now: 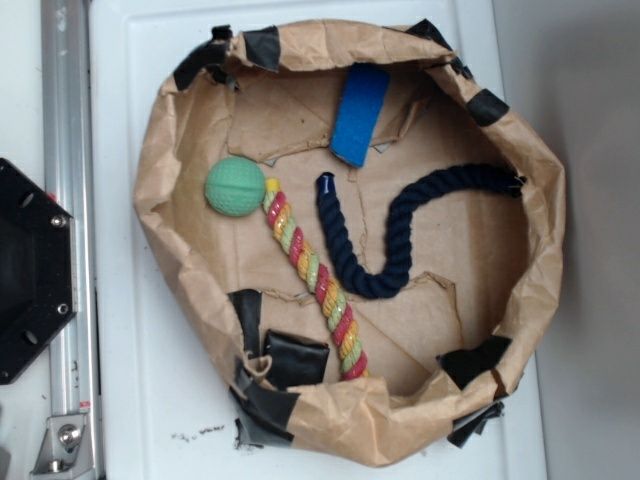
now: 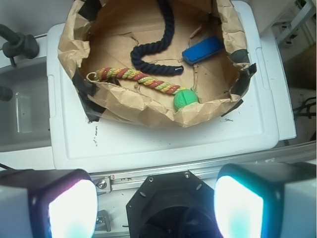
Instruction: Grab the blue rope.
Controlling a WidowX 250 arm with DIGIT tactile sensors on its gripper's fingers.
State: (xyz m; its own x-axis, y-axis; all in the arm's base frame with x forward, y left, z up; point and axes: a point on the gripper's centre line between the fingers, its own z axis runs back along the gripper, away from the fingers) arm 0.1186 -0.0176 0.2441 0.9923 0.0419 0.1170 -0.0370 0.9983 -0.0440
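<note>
Rope (image 1: 392,250), the navy one, lies curved in a U on the floor of the paper basket (image 1: 150,215), loose and untouched; one end points up near the blue block (image 1: 358,115), the other runs to the basket's far wall by a black tape patch. Pincer (image 2: 156,198) hangs well back from the basket, above the black base and rail, fingers (image 2: 64,210) wide apart and holding nothing. Task not started by the look of it.

Risks, as judgement:
- wrong rope: the striped rope (image 1: 315,275) with green ball (image 1: 235,187) lies just beside the navy one, near its lower bend. A descent aimed at that bend could clamp the striped strands or both together
- block sits near the navy rope's free end, so a grab there could nudge or catch the block instead
- basket walls are crumpled, tall and lean inward. A low approach over the rim could snag paper or tape and drag the whole basket across the table (image 1: 130,400)
- paper floor is torn and wrinkled. Fingers pressed too deep could pinch a flap with the rope
- rope is limp and thick. A grab near an end may let it slip out, and mid-span looks safer
- wrist view cuts off the rope's far end, so its full extent is unclear there
</note>
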